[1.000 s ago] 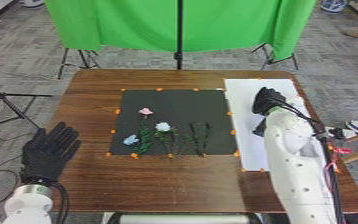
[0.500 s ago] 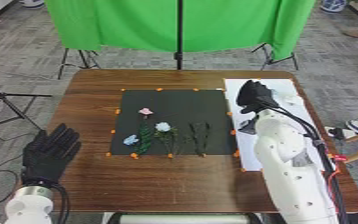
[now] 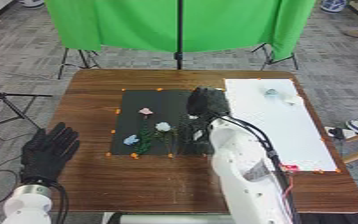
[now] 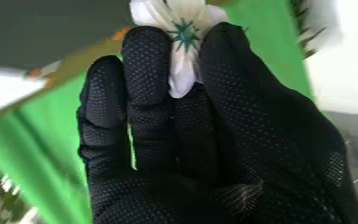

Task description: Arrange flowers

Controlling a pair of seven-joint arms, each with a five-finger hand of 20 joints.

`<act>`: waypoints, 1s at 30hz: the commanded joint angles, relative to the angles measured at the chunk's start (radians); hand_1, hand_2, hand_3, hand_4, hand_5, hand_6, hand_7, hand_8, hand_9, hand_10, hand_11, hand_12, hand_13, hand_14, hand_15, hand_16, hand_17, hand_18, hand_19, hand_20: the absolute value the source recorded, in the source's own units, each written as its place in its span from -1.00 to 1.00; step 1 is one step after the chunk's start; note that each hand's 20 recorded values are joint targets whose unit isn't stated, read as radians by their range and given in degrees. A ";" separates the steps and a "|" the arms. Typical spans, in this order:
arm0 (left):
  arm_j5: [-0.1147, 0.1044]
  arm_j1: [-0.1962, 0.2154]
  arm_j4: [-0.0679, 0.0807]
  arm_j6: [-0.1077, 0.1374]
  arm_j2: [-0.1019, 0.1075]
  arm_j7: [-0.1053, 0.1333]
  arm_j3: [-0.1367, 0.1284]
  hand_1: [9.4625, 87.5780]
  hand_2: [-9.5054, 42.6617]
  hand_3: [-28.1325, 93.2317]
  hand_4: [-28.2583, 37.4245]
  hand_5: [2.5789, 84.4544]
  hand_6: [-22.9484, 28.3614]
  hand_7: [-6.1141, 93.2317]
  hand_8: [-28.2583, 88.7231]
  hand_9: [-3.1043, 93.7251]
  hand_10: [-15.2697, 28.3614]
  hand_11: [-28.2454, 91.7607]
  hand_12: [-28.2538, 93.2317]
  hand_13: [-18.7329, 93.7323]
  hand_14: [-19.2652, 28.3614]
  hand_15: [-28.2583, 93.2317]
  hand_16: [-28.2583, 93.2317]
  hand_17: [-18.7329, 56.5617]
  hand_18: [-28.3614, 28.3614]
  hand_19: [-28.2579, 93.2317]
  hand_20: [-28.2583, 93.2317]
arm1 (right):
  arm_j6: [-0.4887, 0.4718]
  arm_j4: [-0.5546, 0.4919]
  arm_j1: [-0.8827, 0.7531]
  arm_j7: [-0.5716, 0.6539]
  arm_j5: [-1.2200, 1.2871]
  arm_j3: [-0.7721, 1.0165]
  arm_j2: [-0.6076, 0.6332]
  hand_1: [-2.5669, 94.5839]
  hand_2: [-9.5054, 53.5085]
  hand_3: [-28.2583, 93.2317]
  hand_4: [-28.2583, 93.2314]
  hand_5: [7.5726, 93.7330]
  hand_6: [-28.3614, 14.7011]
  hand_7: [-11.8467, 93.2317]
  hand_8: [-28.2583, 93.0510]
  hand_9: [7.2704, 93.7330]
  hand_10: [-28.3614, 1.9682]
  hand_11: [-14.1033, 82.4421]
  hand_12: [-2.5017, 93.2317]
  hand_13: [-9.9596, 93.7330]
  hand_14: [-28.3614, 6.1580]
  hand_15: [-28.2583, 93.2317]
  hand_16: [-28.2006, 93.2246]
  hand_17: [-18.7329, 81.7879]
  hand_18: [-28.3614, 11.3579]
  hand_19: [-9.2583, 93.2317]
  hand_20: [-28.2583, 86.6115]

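My right hand (image 3: 207, 103) is over the black mat's right side, above green stems (image 3: 197, 131) that it partly hides. In the right wrist view, that hand (image 4: 175, 150) pinches a white flower (image 4: 182, 25) with a green star-shaped base between thumb and fingers. On the mat (image 3: 162, 97) lie a pink flower (image 3: 146, 111), a blue flower (image 3: 131, 140) at lower left, and another white flower (image 3: 162, 127) near the middle, with green stems below. Left of the mat, my left hand (image 3: 49, 150) is open, its fingers straight.
A white sheet (image 3: 278, 130) lies on the table's right side, with small pale things (image 3: 271, 93) near its far end. Orange tape pieces mark the edges of mat and sheet. Beyond the brown table (image 3: 158, 190) hangs a green cloth (image 3: 131, 30).
My right hand has moved left from above the white sheet to the black mat, uncovering the pale things on the sheet. My left hand has stayed about where it was.
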 commanded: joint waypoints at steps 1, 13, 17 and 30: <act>-0.002 0.011 0.001 0.017 0.012 -0.005 -0.001 -0.52 0.02 0.65 -1.00 0.10 0.28 -0.62 -0.67 -0.08 0.38 -0.15 -0.32 -0.12 0.46 0.20 -0.64 -0.62 0.53 0.06 -0.23 | -0.019 -0.011 -0.037 -0.007 -0.016 -0.040 0.002 0.41 -1.00 0.58 -1.00 0.53 0.27 -0.18 -0.54 0.68 0.14 -0.44 0.03 0.44 0.22 0.16 0.26 -0.01 -0.47 0.60 0.24; -0.013 0.017 0.003 0.003 0.012 0.011 -0.004 -0.53 -0.01 0.66 -1.00 0.10 0.28 -0.62 -0.67 -0.08 0.38 -0.15 -0.32 -0.12 0.46 0.20 -0.64 -0.62 0.53 0.06 -0.23 | -0.041 -0.016 -0.049 0.007 -0.017 -0.044 -0.004 0.40 -0.99 0.58 -1.00 0.51 0.25 -0.22 -0.55 0.66 0.16 -0.44 0.02 0.42 0.22 0.17 0.25 -0.01 -0.49 0.60 0.25; -0.012 0.018 0.002 0.005 0.012 0.009 -0.004 -0.52 -0.02 0.66 -1.00 0.10 0.28 -0.62 -0.67 -0.08 0.38 -0.15 -0.32 -0.12 0.46 0.20 -0.64 -0.62 0.53 0.06 -0.23 | -0.068 -0.026 -0.052 0.006 -0.017 -0.046 -0.005 0.38 -0.99 0.57 -1.00 0.49 0.23 -0.23 -0.56 0.64 0.17 -0.44 0.01 0.40 0.22 0.17 0.25 -0.02 -0.50 0.60 0.25; -0.011 0.010 0.004 0.006 0.013 0.000 -0.003 -0.51 -0.03 0.66 -1.00 0.11 0.24 -0.61 -0.67 -0.08 0.37 -0.15 -0.32 -0.12 0.45 0.19 -0.64 -0.62 0.53 0.06 -0.23 | -0.123 -0.055 -0.053 0.038 0.004 -0.054 0.005 0.32 -1.00 0.57 -1.00 0.40 0.24 -0.30 -0.59 0.62 0.09 -0.49 -0.08 0.33 0.18 0.23 0.26 -0.06 -0.52 0.61 0.23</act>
